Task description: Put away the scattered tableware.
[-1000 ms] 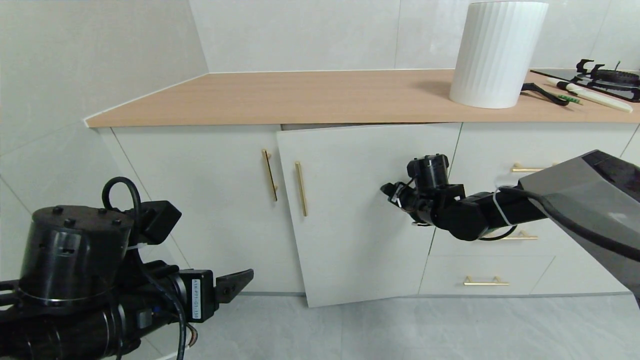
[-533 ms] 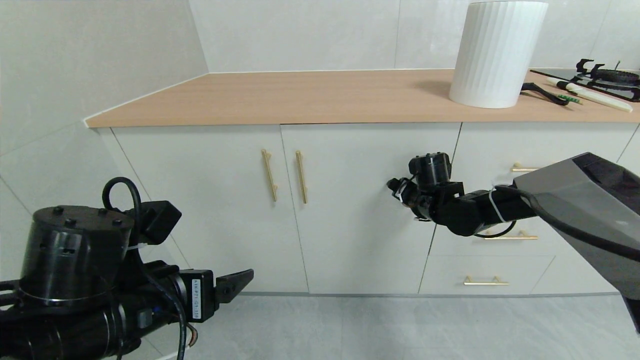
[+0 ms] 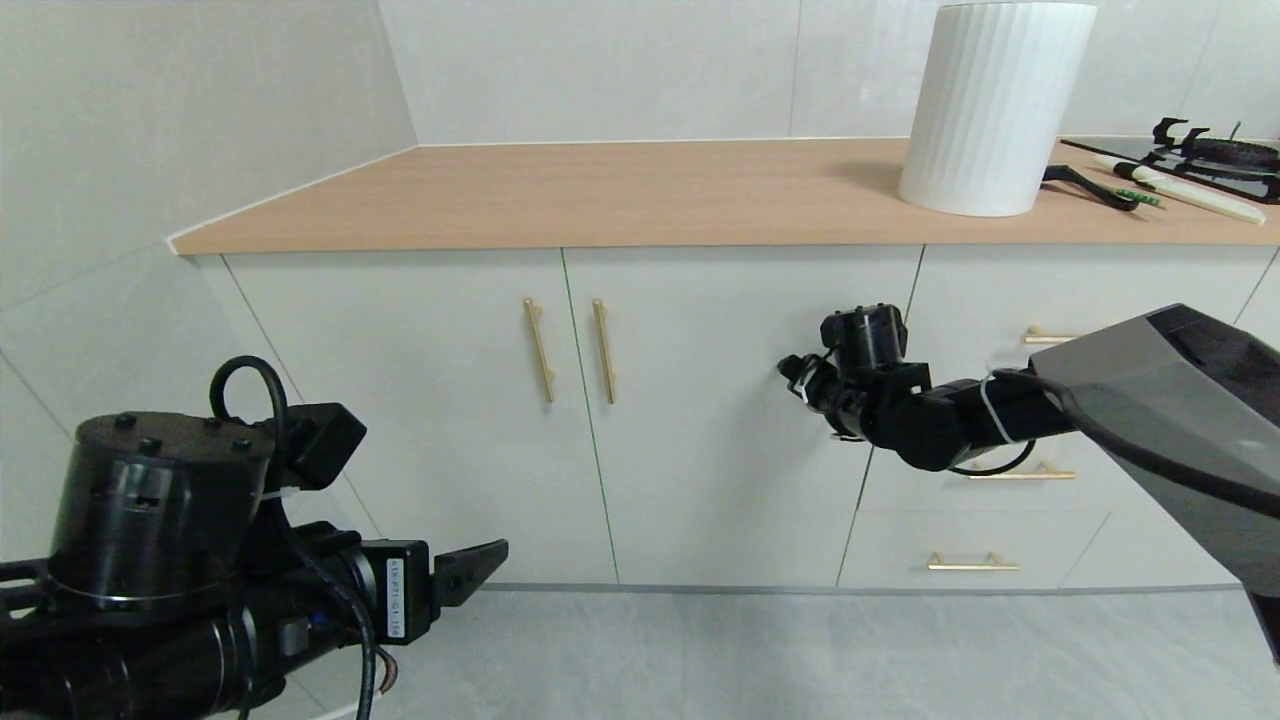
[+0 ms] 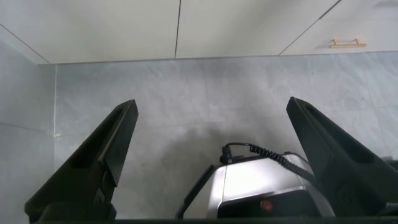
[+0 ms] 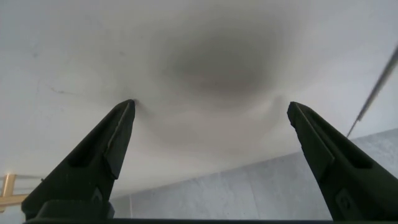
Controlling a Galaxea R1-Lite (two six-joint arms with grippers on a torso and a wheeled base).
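The scattered tableware lies on the wooden counter (image 3: 600,195) at the far right: a black utensil (image 3: 1090,187), a long cream-coloured utensil (image 3: 1185,193) and a small green piece (image 3: 1140,198). My right gripper (image 3: 790,372) is against the front of the white cabinet door (image 3: 720,450), which stands closed. In the right wrist view this gripper (image 5: 211,115) is open, with both fingertips at the door's surface and nothing between them. My left gripper (image 3: 470,570) hangs low at the left, over the grey floor. It is open (image 4: 211,118) and holds nothing.
A tall white ribbed container (image 3: 995,105) stands on the counter beside the utensils. A black stove grate (image 3: 1225,152) is at the far right. Gold handles (image 3: 602,352) mark the two doors; drawers (image 3: 972,565) lie to the right. A tiled wall closes the left side.
The cabinet door, ajar one second ago, has swung shut with my right gripper against it. The right arm moved slightly toward the cabinet. The left arm has barely moved.
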